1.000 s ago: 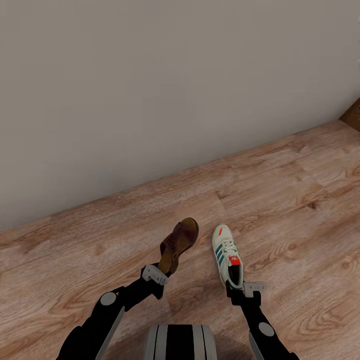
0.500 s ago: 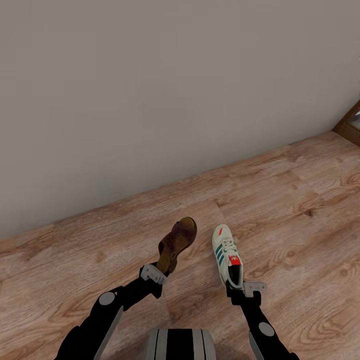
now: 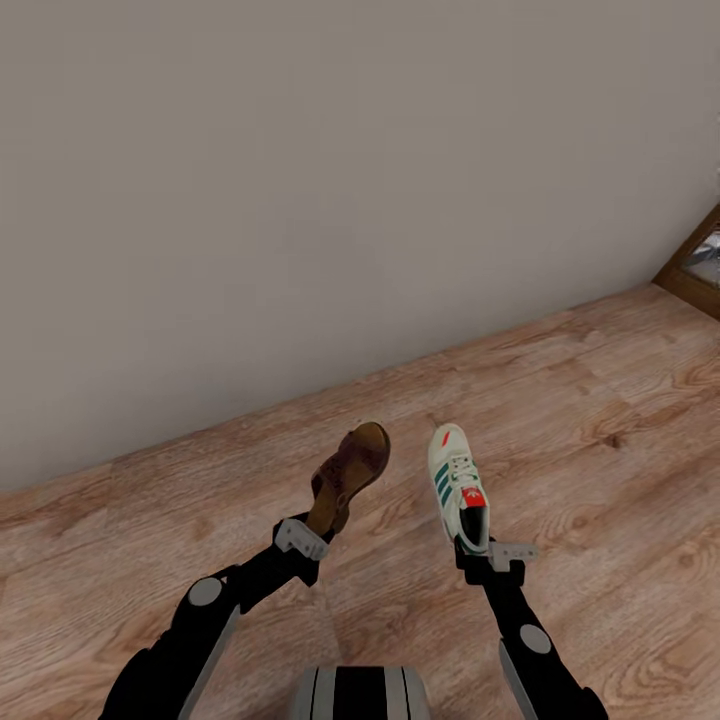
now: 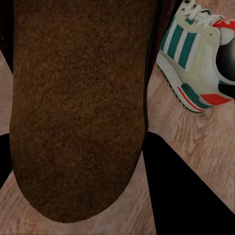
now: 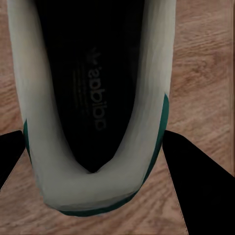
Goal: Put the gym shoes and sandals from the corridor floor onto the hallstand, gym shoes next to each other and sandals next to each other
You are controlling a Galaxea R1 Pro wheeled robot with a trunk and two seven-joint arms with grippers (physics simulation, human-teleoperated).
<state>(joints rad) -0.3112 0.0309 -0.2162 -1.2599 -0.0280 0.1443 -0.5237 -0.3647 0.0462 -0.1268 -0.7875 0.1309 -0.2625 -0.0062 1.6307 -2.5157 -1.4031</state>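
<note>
While the left hand [image 3: 312,528] grips a brown sandal [image 3: 348,475], the right hand [image 3: 478,551] grips a green-striped white gym shoe [image 3: 456,484].

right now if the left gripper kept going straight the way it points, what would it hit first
The left gripper is already shut on a brown sandal that sticks out ahead of it. Beyond the sandal's toe the line runs over the wood floor toward the grey wall, probably the first thing met, though depth is unclear.

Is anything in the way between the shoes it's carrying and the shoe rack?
No rack is in view, so that path cannot be judged. The left pincer holds a sandal and the right pincer a gym shoe, both above bare corridor floor facing a plain wall.
</note>
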